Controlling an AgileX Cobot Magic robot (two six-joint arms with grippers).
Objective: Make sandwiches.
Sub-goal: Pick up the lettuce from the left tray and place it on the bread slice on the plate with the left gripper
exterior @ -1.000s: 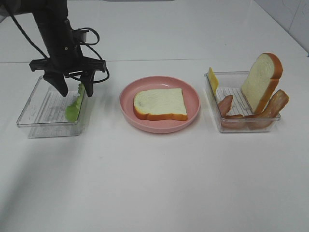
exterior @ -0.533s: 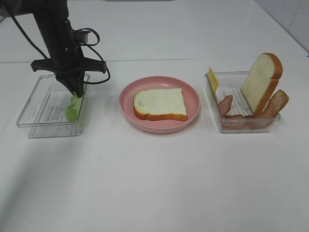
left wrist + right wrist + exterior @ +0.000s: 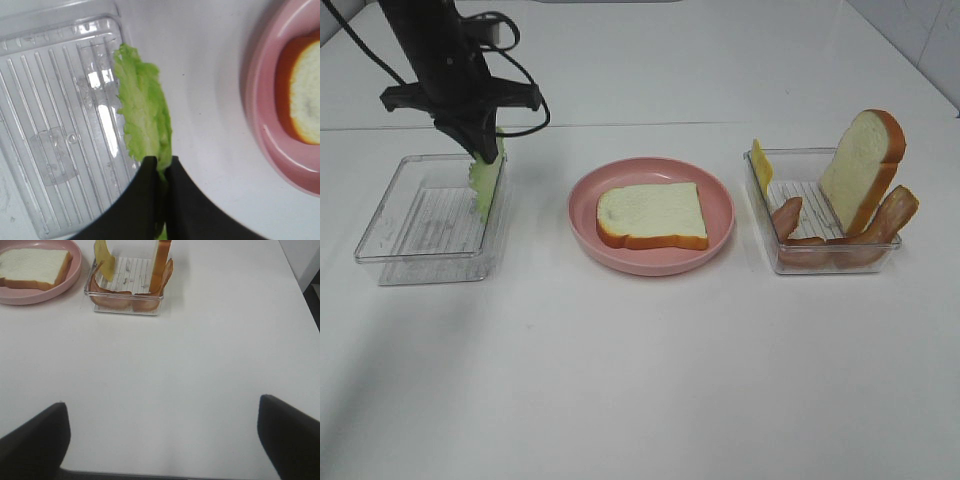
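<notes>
— Over the near, bare part of the table (image 3: 640, 400), the right gripper (image 3: 162, 440) is hanging with its jaws spread wide and nothing between them.

— And farther in?

— A bread slice (image 3: 650, 213) is lying flat on the pink plate (image 3: 650, 266), waiting for its first layer. To the right, a clear tray (image 3: 820, 262) is holding the bacon strips (image 3: 895, 215), the cheese square (image 3: 761, 165) and a second bread slice (image 3: 863, 165), which is leaning upright.

— So the lettuce is the step in hand?

— It looks so. At the far left, the left gripper (image 3: 480, 145) is pinching the lettuce leaf (image 3: 485, 185) by its upper end. The leaf is dangling over the left tray (image 3: 420, 225), at the wall nearest the plate.

— How should the arm be carrying it?

— Probably by lifting until the floppy tip is clearing that wall and the plate's rim. Then it should be travelling slowly, so the leaf is not swinging, and lowering tip first, so it is draping flat across the bread.
</notes>
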